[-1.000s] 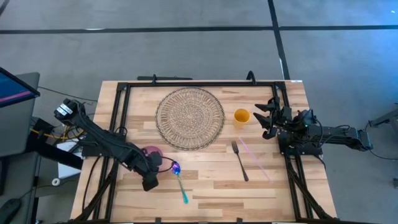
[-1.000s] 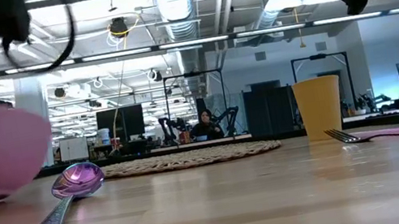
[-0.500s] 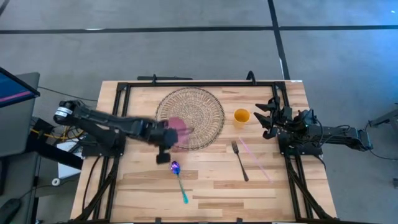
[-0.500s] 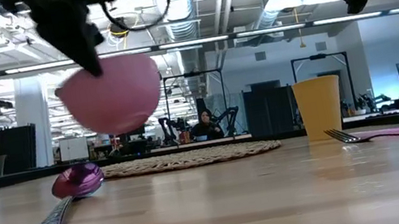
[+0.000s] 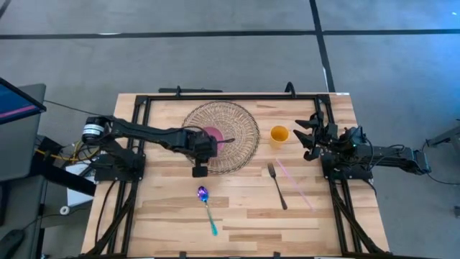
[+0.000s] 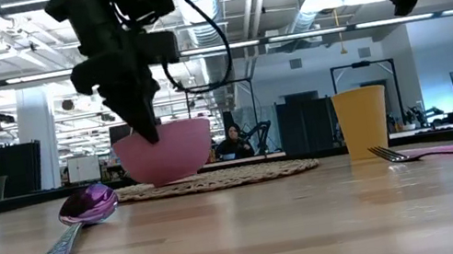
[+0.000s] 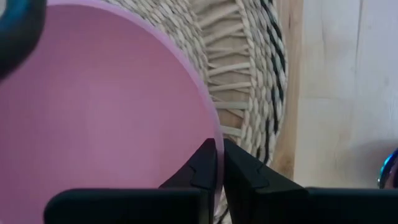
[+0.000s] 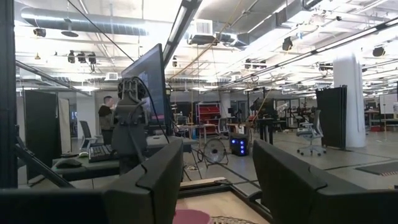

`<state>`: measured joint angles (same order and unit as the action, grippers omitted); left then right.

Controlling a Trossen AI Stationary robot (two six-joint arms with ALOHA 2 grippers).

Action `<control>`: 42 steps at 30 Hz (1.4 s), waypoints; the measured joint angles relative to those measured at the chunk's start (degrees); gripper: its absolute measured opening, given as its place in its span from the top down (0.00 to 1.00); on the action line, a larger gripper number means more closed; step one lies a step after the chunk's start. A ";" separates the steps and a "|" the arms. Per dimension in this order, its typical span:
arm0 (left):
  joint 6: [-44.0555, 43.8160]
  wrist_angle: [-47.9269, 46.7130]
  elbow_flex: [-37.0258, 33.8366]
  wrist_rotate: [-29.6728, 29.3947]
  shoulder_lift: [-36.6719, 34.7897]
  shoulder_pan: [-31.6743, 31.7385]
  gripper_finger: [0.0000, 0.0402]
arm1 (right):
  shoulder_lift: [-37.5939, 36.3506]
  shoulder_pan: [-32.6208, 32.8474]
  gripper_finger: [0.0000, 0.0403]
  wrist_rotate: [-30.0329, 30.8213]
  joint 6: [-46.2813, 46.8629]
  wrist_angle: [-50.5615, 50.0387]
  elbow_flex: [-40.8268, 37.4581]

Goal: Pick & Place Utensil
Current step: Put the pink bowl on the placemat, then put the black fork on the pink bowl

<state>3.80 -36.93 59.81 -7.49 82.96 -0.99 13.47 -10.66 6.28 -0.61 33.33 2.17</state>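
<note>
Pink bowl [image 5: 210, 136] pinched at its rim by the left gripper [image 7: 216, 167], jaws closed down to the rim's thickness; bowl over the woven placemat [image 5: 220, 136], near the mat's front-left part. Whether bowl bottom touches the mat: cannot tell from the low view. Nothing visible inside the bowl. Orange cup [image 5: 279, 134] upright just right of the mat; contents not visible.

Spoon [image 5: 207, 208] flat on the table [image 5: 323, 216], in front of the mat, well apart from the bowl, iridescent head toward the mat. Fork [image 5: 277, 185] and pink straw-like stick [image 5: 294, 183] side by side right of centre. Bare wood on the front-right and front-left stretches.

Right gripper [image 5: 307, 134] raised at the right edge, fingers [image 8: 155, 180] part open, holding nothing.
</note>
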 joint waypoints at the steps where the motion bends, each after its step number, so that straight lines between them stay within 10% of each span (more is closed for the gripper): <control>1: 0.00 0.12 0.00 -0.06 0.41 -0.22 0.94 | 0.00 0.00 0.53 0.00 -0.31 0.02 0.00; 32: -7.72 5.42 -0.02 -0.15 -14.82 -9.79 0.76 | 0.42 0.04 0.53 -0.21 0.43 -0.28 0.50; 42: -7.72 5.19 -0.04 -3.63 -18.69 -13.38 0.76 | 16.72 4.05 0.56 -0.36 2.61 -1.72 8.15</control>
<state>-3.92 -31.73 59.77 -11.11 64.27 -14.37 30.20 -6.61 5.92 2.00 31.61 10.32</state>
